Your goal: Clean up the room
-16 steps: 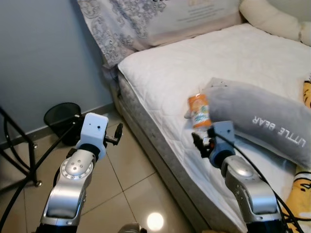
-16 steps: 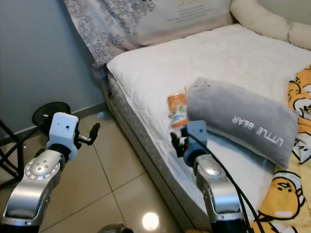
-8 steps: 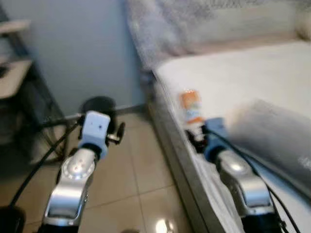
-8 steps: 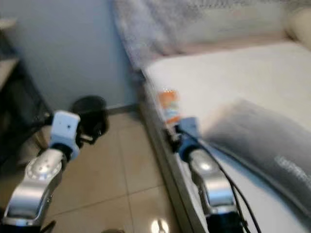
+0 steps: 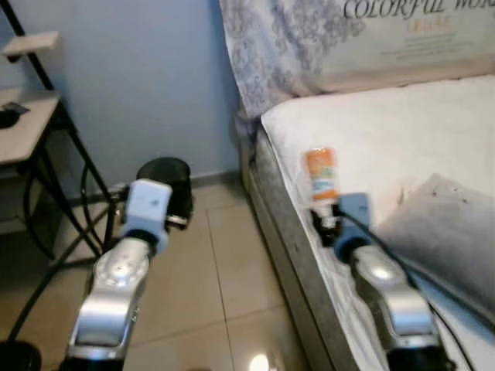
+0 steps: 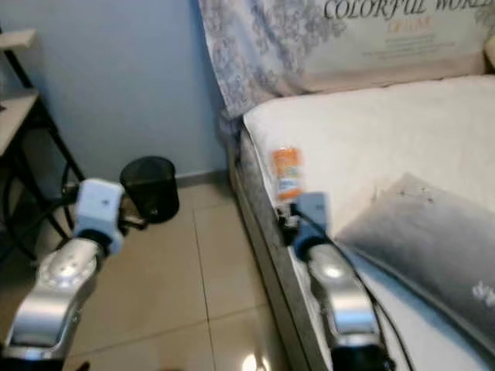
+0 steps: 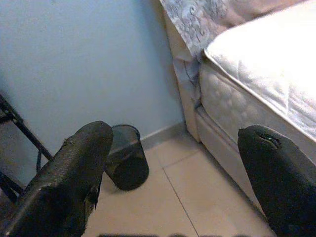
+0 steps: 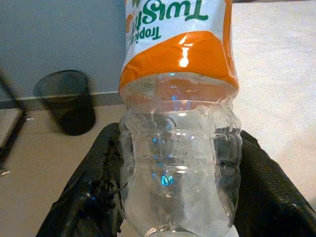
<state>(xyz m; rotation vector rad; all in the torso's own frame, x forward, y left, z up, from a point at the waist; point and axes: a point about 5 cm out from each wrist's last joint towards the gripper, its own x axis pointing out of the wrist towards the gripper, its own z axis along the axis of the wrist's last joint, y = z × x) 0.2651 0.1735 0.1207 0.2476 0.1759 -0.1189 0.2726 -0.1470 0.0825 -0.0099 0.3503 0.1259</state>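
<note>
Bottle in hand, bin not yet reached.

Our right gripper (image 8: 177, 197) is clamped on the lower body of the empty orange-labelled bottle (image 5: 321, 179), holding it upside down over the edge of the bed (image 5: 387, 131). The black wastebasket (image 6: 150, 188) stands on the floor by the blue wall, well apart from the bottle. Our left gripper (image 7: 177, 168) is spread wide and holds nothing. We judge the pickup done and the carry and drop left; whether the bin already holds anything, we cannot tell.
</note>
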